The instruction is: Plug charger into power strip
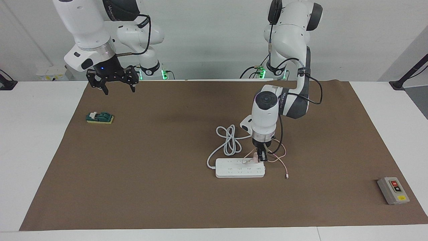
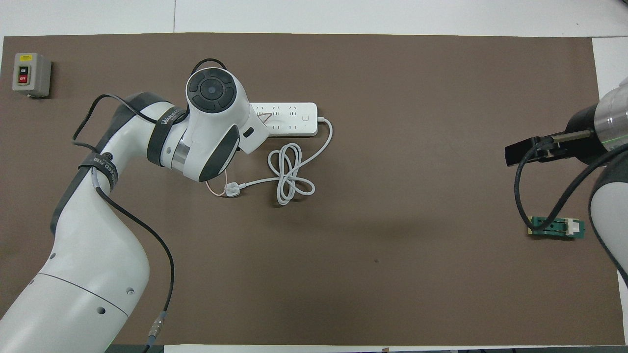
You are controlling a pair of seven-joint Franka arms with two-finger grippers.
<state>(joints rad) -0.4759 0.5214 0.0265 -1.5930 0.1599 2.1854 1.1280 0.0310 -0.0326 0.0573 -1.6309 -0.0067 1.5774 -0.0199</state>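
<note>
The left tool point(image 1: 260, 156) is clamped on the pale-pink charger point(image 1: 255, 157), holding it at the power strip point(image 1: 240, 168), over the sockets at the strip's left-arm end. The right tool point(image 1: 115, 85) waits with fingers spread above the counter's point(image 1: 167, 187) right-arm end, well apart from the power strip.

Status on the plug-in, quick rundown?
Left end effector shut on small pale-pink cube charger, low over long white power strip, not visibly seated. Right end effector open, waiting over mat's edge. Pink cable loops beside strip; no blockage.
</note>
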